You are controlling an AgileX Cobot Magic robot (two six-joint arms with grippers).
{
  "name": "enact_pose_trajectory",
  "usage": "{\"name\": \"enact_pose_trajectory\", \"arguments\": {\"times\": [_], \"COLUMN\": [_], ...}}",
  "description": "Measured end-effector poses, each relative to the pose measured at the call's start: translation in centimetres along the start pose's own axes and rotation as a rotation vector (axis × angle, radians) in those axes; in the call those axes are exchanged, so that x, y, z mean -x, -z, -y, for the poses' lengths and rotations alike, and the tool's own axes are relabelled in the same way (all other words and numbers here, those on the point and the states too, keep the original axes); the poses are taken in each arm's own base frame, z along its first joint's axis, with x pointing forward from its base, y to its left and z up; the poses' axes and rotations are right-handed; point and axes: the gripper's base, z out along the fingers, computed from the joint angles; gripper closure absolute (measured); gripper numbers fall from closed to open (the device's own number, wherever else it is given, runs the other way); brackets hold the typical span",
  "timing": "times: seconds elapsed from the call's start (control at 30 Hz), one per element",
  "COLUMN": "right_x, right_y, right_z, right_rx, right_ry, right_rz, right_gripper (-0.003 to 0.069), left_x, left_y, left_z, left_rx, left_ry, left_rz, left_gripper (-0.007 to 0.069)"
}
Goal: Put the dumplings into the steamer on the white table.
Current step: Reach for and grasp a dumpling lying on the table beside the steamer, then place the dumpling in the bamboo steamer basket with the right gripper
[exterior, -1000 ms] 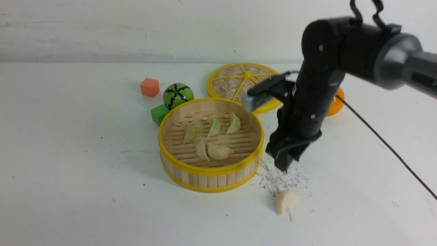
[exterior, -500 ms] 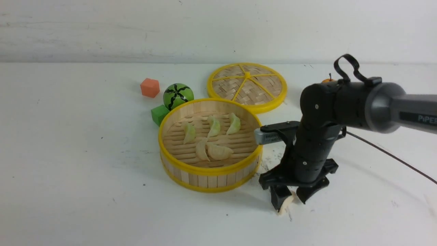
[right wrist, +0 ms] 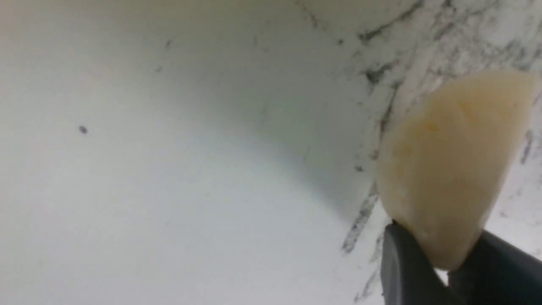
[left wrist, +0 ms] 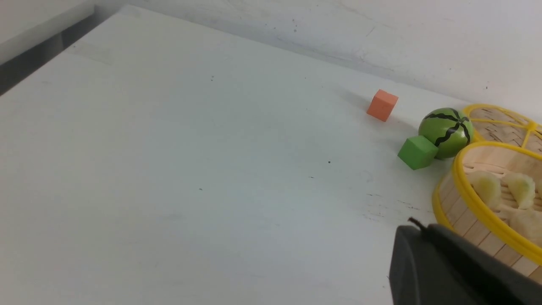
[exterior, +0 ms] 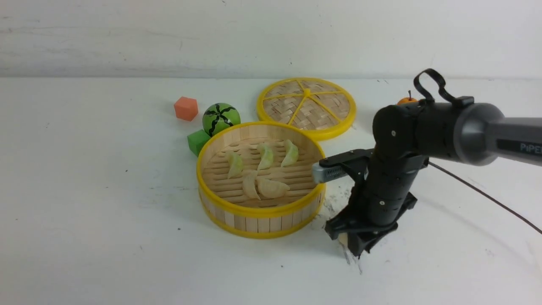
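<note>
The steamer (exterior: 260, 210) stands mid-table and holds three pale green dumplings (exterior: 266, 156) and two cream ones (exterior: 271, 187). Just right of its front wall, my right gripper (exterior: 355, 250) points down at the white table (exterior: 106, 212), shut on a cream dumpling (exterior: 342, 239). The right wrist view shows that dumpling (right wrist: 449, 169) pinched at its lower edge by my right gripper (right wrist: 438, 250), low over grey scratch marks. My left gripper (left wrist: 419, 231) is out of the front view. In its wrist view it is shut on nothing, beside the steamer (left wrist: 482, 212).
Behind the steamer lies the flat woven lid (exterior: 306, 106). A watermelon ball (exterior: 220, 118), an orange cube (exterior: 186, 108) and a green cube (exterior: 197, 141) sit at its back left. An orange pear (exterior: 407, 101) peeks out behind my right arm. A black cable (exterior: 487, 195) trails right.
My right arm came down from above onto the cream dumpling lying right of the steamer. Its jaws went from open astride the dumpling to shut on it. The left view's scene is unchanged.
</note>
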Motion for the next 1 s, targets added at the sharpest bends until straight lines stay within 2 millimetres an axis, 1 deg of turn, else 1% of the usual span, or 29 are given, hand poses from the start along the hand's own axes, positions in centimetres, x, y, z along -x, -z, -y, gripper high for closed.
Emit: {"name": "enact_pose_trajectory", "arguments": {"times": [0.03,0.2,0.3,0.37,0.4,0.43,0.53,0.63,0.7,0.77,0.83,0.93,1.0], "right_x": [-0.1,-0.6,-0.3,0.4,0.9,1.4,3.7,5.2,6.3,7.1,7.5,7.9,8.0], "right_y": [0.7,2.8,4.6,6.1,7.2,7.9,9.6,8.9,7.1,4.8,2.7,1.5,1.2], "right_z": [0.0,0.1,-0.1,-0.4,-0.7,-0.9,-1.8,-2.1,-2.1,-2.0,-1.9,-1.8,-1.8], "right_rx": [-0.011,-0.056,-0.058,-0.051,-0.044,-0.034,0.031,0.073,0.097,0.114,0.131,0.136,0.132], "right_ry": [0.017,0.062,0.072,0.082,0.096,0.104,0.132,0.146,0.16,0.172,0.184,0.209,0.221], "right_rz": [0.008,0.01,0.057,0.117,0.166,0.207,0.356,0.389,0.371,0.337,0.305,0.306,0.311], "right_gripper": [0.0526,0.0526,0.0526,0.0526,0.0526,0.0526,0.0526,0.0526,0.0526,0.0526,0.0526,0.0526,0.0526], "left_x": [0.0,0.0,0.0,0.0,0.0,0.0,0.0,0.0,0.0,0.0,0.0,0.0,0.0], "left_y": [0.0,0.0,0.0,0.0,0.0,0.0,0.0,0.0,0.0,0.0,0.0,0.0,0.0], "left_z": [0.0,0.0,0.0,0.0,0.0,0.0,0.0,0.0,0.0,0.0,0.0,0.0,0.0], "left_rx": [0.0,0.0,0.0,0.0,0.0,0.0,0.0,0.0,0.0,0.0,0.0,0.0,0.0], "left_ry": [0.0,0.0,0.0,0.0,0.0,0.0,0.0,0.0,0.0,0.0,0.0,0.0,0.0], "left_rz": [0.0,0.0,0.0,0.0,0.0,0.0,0.0,0.0,0.0,0.0,0.0,0.0,0.0], "left_gripper": [0.0617,0.0615,0.0615,0.0615,0.0614,0.0614,0.0614,0.0613,0.0613,0.0613,0.0611,0.061,0.0609]}}
